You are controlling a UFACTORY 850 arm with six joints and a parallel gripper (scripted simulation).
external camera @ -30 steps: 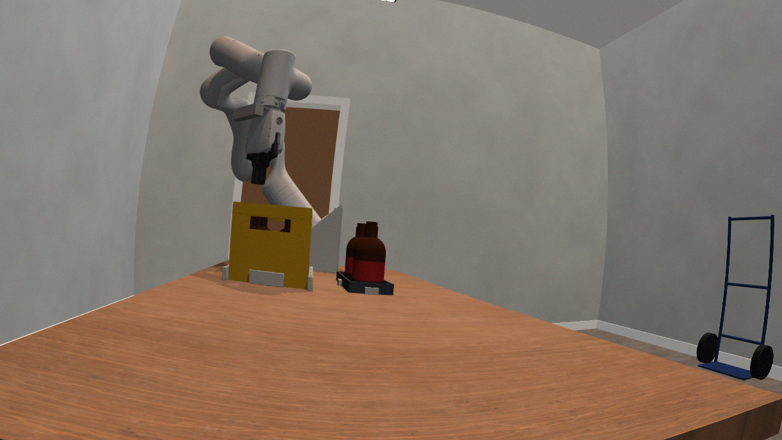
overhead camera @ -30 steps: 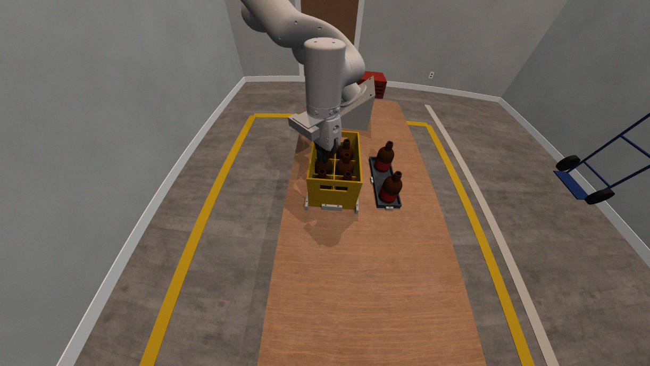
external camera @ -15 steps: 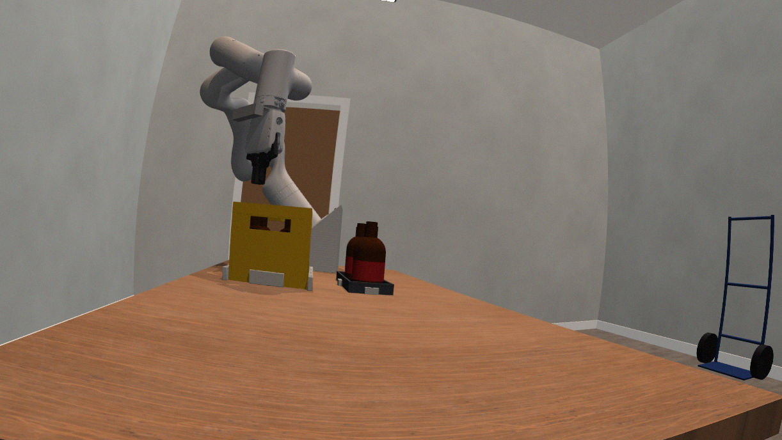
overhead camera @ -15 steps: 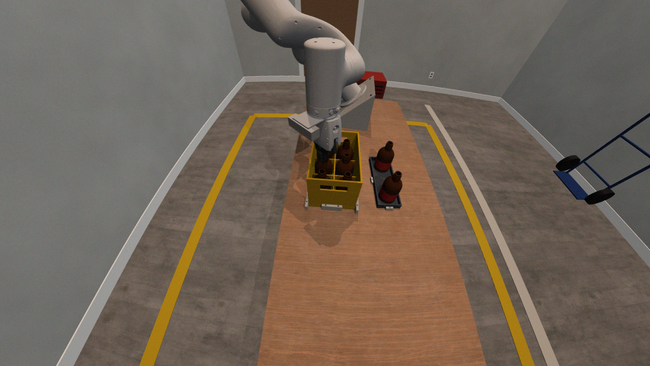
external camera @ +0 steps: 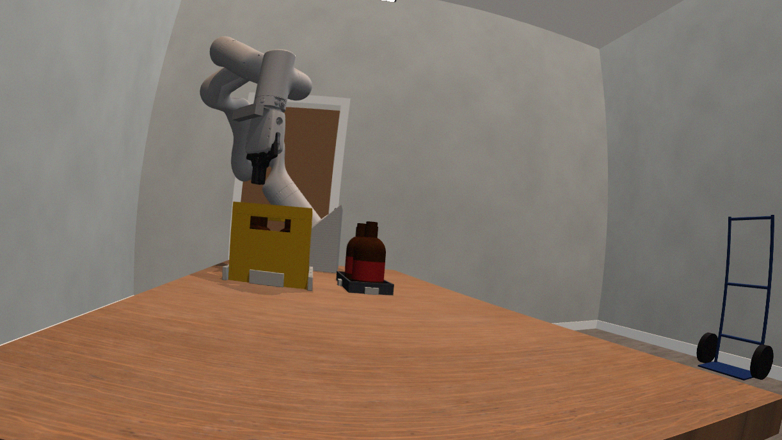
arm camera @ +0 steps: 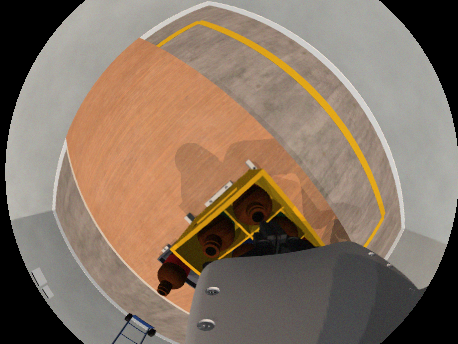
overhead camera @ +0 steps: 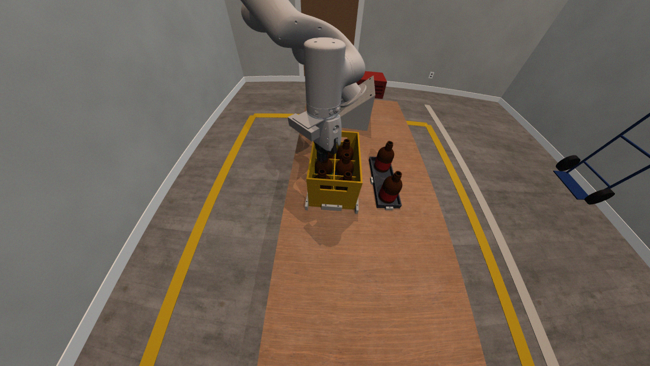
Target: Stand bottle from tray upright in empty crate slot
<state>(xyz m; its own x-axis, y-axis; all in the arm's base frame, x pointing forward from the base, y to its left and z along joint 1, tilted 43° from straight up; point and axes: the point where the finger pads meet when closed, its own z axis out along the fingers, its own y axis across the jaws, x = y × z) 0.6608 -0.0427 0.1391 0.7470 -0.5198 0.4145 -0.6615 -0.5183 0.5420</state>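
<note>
While two bottles [overhead camera: 390,187] stand in the tray [external camera: 365,286] on the surface [external camera: 355,355], right of the yellow crate [external camera: 269,252], the fingers [external camera: 258,173] hang together, empty, above the crate's far-left corner.

Even soft light, fisheye-bent edges

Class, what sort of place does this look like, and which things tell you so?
Probably a warehouse or workshop robot cell: yellow floor marking around the table, a blue hand truck by the wall, and a yellow bottle crate.
</note>
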